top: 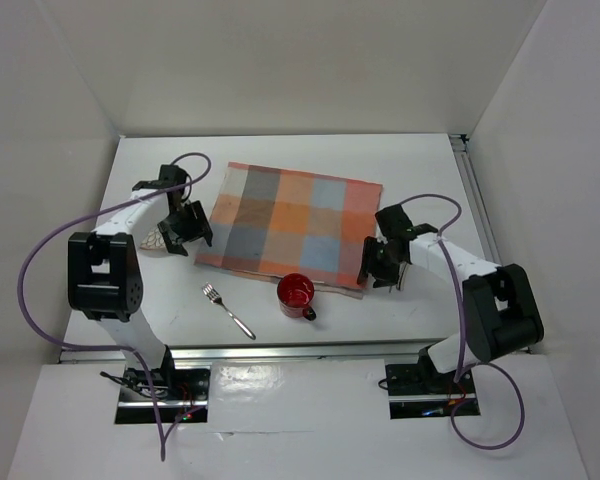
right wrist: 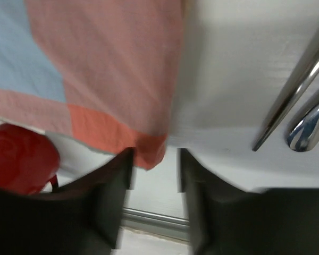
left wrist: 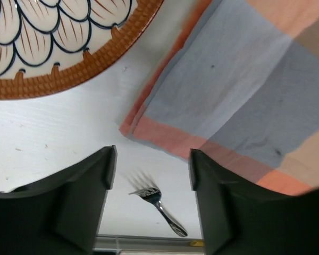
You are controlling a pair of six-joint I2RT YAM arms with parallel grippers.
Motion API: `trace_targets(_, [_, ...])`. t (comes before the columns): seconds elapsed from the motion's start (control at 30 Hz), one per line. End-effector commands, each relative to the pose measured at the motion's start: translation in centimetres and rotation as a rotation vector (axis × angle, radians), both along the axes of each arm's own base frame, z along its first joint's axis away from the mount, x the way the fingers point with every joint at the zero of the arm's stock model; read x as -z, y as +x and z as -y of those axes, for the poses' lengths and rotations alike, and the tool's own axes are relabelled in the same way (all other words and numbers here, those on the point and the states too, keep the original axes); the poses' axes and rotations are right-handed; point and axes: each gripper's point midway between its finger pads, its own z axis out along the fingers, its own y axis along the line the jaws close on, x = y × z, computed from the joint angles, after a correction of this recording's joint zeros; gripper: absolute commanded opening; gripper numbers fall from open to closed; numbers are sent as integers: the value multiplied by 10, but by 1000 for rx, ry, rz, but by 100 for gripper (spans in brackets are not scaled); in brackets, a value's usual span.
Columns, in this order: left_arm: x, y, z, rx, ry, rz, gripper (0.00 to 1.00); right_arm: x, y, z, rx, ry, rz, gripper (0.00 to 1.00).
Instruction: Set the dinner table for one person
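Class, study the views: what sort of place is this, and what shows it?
Probably a robotics test cell, not a home: left arm and right arm bolted beside a white dinner table, plain white walls boxing it in, a checked mat, red cup and fork.

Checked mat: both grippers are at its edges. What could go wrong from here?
1. The right gripper is open at the mat's near right corner: a snag could drag the mat against the red cup beside its near edge.
2. The plate lies close to the open left gripper; a sideways sweep might knock it.
3. Metal cutlery right of the right gripper could get bumped.
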Motion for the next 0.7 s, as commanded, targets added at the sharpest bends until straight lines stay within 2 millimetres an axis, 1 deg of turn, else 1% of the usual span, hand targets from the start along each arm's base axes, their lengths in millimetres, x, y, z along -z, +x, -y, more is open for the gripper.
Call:
trace_targets(0.0, [2, 4, -2, 8, 22, 2, 81, 4, 5, 6, 21, -49, 15, 59])
trace_targets(0.03, [-3, 9, -2, 24, 42, 19, 83, 1, 9, 5, 22, -45, 26, 60])
trace_targets(0.07, [-13, 16, -3, 20, 51, 54, 83, -4, 14, 4, 22, -40, 41, 60])
trace_targets(0.1, [-16, 18, 0, 41, 62, 66, 83, -7, 17, 3, 22, -37, 50, 62])
trace_targets(0.13, [-21, 18, 4, 53, 70, 76, 83, -3, 16, 3, 22, -42, 35, 66])
trace_targets(0.17, [-26, 22, 7, 71, 72, 92, 82, -4, 17, -1, 25, -27, 29, 68])
trace_targets(0.2, [-20, 21, 10, 89, 75, 74, 82, 2, 16, -4, 17, -12, 7, 68])
trace_targets(0.23, [-19, 25, 16, 105, 75, 73, 80, 5, 18, -7, 14, -4, 5, 68])
trace_targets(0.27, [-15, 27, 16, 114, 78, 64, 75, 7, 19, -10, 20, 11, -2, 68])
trace_targets(0.3, [-3, 28, 19, 124, 78, 43, 73, 12, 20, -13, 25, 23, -17, 68])
trace_targets(0.37, [11, 30, 21, 128, 69, 24, 64, 20, 21, -15, 34, 35, -28, 64])
trace_targets(0.4, [23, 32, 21, 129, 69, 6, 57, 27, 22, -16, 35, 32, -38, 60])
trace_targets(0.43, [30, 30, 23, 132, 58, -8, 54, 30, 21, -16, 43, 31, -51, 57])
trace_targets(0.47, [34, 29, 23, 133, 59, -21, 52, 30, 24, -14, 48, 23, -39, 50])
trace_targets(0.5, [38, 28, 26, 136, 46, -32, 52, 30, 29, -13, 53, 9, -30, 41])
trace_targets(0.53, [38, 28, 27, 139, 37, -32, 52, 31, 37, -5, 79, -26, -15, 21])
trace_targets(0.57, [42, 27, 27, 139, 37, -44, 52, 28, 45, 1, 91, -38, 5, 13])
trace_targets(0.6, [42, 29, 30, 143, 22, -36, 52, 24, 58, 6, 99, -53, 29, 7])
trace_targets(0.63, [42, 28, 33, 152, 22, -35, 52, 23, 68, 18, 128, -67, 40, 1])
trace_targets(0.67, [44, 24, 35, 155, 12, -46, 52, 28, 74, 24, 135, -83, 34, 0])
